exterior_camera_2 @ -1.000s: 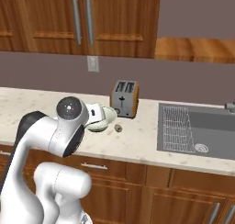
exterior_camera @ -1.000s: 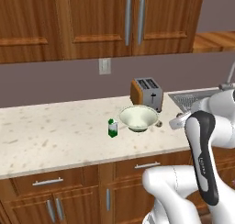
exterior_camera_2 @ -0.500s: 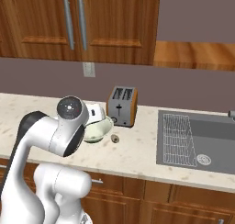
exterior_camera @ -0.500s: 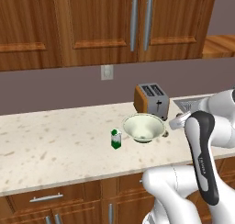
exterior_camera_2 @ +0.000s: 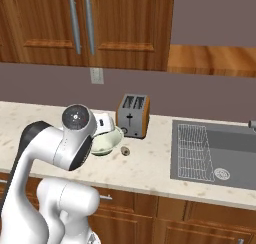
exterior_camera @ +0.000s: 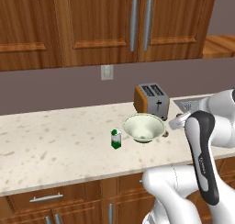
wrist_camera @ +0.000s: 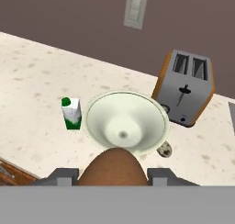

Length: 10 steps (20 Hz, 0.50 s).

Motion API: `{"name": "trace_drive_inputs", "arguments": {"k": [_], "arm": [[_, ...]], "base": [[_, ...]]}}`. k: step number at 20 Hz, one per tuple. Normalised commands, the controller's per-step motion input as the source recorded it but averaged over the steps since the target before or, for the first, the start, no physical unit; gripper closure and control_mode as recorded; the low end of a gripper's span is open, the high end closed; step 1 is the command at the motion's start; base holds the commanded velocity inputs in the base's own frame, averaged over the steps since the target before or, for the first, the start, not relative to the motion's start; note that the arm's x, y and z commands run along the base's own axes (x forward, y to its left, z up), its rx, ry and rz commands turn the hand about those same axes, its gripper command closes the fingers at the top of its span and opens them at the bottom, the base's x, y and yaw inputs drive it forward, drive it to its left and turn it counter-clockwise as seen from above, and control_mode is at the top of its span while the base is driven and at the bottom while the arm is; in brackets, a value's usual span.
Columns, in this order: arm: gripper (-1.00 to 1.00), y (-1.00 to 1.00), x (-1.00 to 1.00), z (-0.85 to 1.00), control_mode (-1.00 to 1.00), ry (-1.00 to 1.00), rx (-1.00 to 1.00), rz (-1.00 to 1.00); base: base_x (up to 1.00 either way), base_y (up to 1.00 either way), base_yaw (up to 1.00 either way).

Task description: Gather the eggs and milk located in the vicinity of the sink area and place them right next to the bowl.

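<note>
Jaws pinching the egg [wrist_camera: 113, 167] above the bowl [wrist_camera: 126, 122].

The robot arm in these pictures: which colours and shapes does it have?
The arm has smooth, rounded, glossy white shells with dark grey to black joint sections. One joint ends in a round grey cap with a small centre mark. No loose cables are visible.

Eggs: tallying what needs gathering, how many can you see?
1: the brown egg sits between the gripper fingers, above the near rim of the bowl. Others may be hidden.
</note>
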Motion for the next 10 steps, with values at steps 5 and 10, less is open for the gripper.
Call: {"name": "trace_drive_inputs", "arguments": {"k": [5,10], "arm": [[1.0,0.0,0.0,-0.01,-1.0,0.12,0.0,0.0],[1.0,-0.11,0.0,-0.1,-1.0,0.1,0.0,0.0]], "base": [[0.0,0.0,0.0],[0.0,0.0,0.0]]}}
